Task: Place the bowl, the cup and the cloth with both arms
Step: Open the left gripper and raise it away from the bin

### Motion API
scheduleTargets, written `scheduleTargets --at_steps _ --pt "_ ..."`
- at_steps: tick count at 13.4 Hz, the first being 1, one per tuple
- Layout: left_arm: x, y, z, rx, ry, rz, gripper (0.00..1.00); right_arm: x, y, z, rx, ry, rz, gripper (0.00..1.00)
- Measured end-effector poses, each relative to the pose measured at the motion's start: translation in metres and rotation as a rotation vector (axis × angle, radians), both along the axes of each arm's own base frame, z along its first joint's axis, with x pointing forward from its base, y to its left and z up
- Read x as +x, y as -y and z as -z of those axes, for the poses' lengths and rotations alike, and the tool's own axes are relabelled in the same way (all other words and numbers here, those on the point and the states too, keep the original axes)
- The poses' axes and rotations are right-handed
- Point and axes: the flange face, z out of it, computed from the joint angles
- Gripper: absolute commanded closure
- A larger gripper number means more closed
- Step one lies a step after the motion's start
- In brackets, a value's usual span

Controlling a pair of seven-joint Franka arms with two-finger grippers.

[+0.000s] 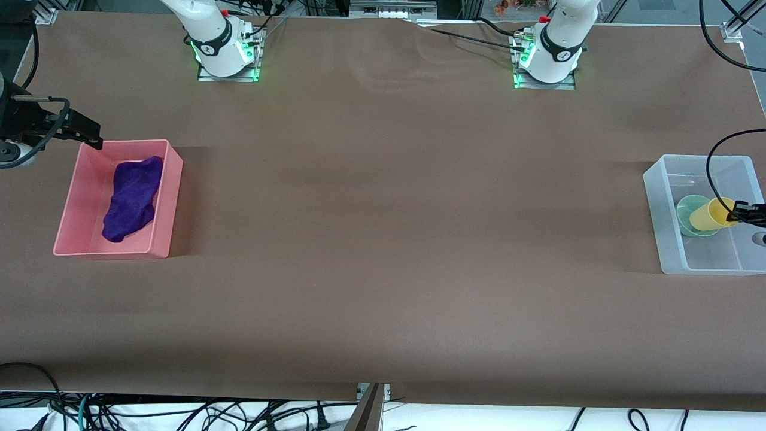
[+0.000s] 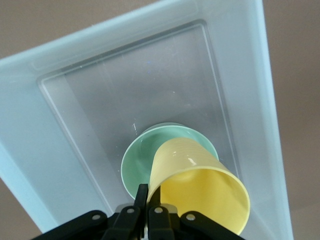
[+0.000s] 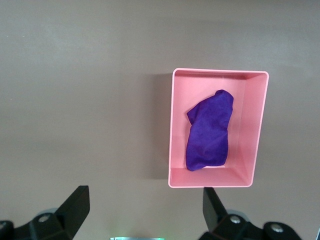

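Cloth (image 1: pixel 133 198) is down and settled, lying lengthwise in the pink bin (image 1: pixel 67 212) at the right arm's end of the table, so that part of the job looks done. Your right gripper (image 3: pixel 142 210) hangs in the air beside that bin, over bare table (image 1: pixel 383 239), fingers spread wide with nothing between them; it reads as waiting, out of the way.

Now watch your left gripper (image 2: pixel 146 202). It's over the clear bin (image 1: pixel 658 197) at the left arm's end of the table, fingers pinched tight on the rim of the cup (image 2: pixel 197 187). The cup is tilted, its base angled down toward the bowl (image 2: pixel 137 160), which already sits on the bin's floor. From the wrist view the cup's base overlaps the bowl's rim, though you can't tell whether they touch.

That rim pinch keeps the thin wall from crushing, I'd say, but it leaves the cup free to swing. Release it tilted and it may roll; level it first, or nest it squarely in the bowl.
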Motion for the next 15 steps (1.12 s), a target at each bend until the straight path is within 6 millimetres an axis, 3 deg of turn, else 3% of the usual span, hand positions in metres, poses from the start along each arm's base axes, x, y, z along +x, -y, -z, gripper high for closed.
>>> scheduleTargets --at_steps 5,8,11,15 --pt "0.009 0.007 -0.008 0.007 0.04 0.023 0.0 0.0 0.0 0.0 0.0 0.0 0.0 0.0" --pt "0.026 0.037 -0.054 0.02 0.082 0.068 0.0 0.0 0.0 0.0 0.0 0.0 0.001 0.0" --pt "0.035 0.103 -0.12 0.039 0.04 0.098 0.0 0.0 0.0 0.0 0.0 0.0 0.001 0.0" --pt "0.04 0.235 -0.187 0.07 0.005 0.083 0.0 0.0 0.0 0.0 0.0 0.0 0.001 0.0"
